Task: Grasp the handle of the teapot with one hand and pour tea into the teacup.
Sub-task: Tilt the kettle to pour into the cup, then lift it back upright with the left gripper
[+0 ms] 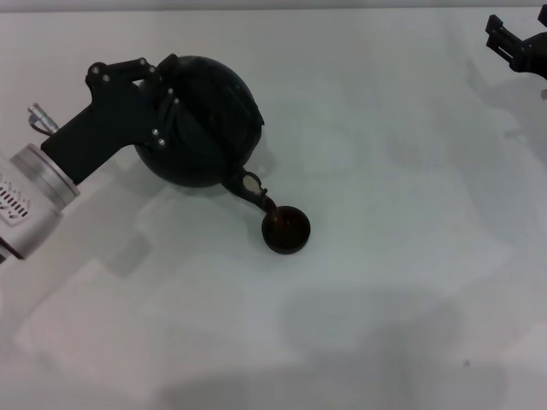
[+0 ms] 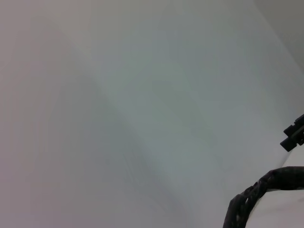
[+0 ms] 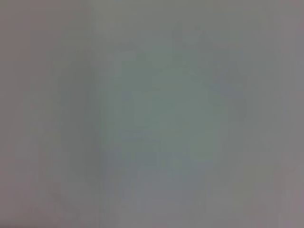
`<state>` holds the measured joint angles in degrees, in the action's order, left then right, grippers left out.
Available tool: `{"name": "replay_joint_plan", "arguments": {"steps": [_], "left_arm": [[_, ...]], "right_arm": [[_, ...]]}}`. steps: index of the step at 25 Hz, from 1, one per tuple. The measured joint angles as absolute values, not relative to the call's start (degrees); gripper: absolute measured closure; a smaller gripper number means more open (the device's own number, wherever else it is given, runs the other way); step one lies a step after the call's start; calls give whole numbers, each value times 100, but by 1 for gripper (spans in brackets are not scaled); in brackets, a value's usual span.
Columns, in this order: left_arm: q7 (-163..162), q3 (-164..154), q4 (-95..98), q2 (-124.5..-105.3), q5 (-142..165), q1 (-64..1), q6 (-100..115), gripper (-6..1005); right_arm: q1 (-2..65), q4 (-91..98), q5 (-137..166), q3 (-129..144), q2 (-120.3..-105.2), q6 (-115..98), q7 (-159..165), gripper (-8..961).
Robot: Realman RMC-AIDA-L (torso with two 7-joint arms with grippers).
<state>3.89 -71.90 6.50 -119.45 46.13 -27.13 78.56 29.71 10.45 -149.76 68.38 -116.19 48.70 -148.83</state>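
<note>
The round black teapot (image 1: pixel 214 107) hangs tilted in the head view, its spout (image 1: pixel 251 183) pointing down toward the teacup (image 1: pixel 286 231). A thin brown stream runs from the spout into the small dark cup, which stands on the table with tea in it. My left gripper (image 1: pixel 165 92) is shut on the handle at the teapot's top; the gripper's body hides most of the handle there. A dark, rough arc of the handle (image 2: pixel 251 202) shows in the left wrist view. My right gripper (image 1: pixel 515 43) is parked at the far right, away from both.
The white table (image 1: pixel 385 282) carries only the teacup. A small black piece (image 2: pixel 294 135) shows at the edge of the left wrist view. The right wrist view shows only blank grey surface.
</note>
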Motion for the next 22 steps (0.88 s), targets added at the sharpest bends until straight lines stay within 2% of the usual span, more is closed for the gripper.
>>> {"name": "replay_joint_plan", "arguments": {"steps": [22], "left_arm": [[79,-7245,656,-11959,4570,-2746,7858,883]], "right_arm": [[2972,1045,-14976,6837,-11619,4856,-14880,84]]}}
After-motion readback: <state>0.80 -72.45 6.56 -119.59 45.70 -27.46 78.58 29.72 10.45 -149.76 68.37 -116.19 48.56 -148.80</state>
